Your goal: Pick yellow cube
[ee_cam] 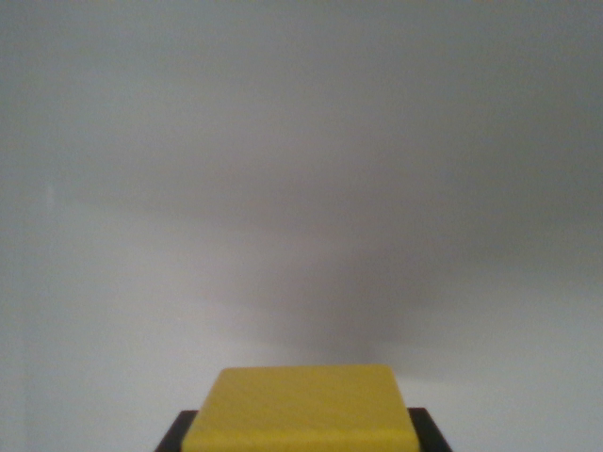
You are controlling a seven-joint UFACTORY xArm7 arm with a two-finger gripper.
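Observation:
The yellow cube fills the bottom centre of the wrist view, its top face towards the camera. Dark fingers show only as small black corners, one against the cube's left side and one against its right side. My gripper is shut on the yellow cube, which sits between the two fingers. The cube's lower part and most of each finger are cut off by the frame's bottom edge.
Behind the cube lies a plain, blurred grey-white surface. A soft dark shadow spreads over it above the cube. No other object or edge is visible.

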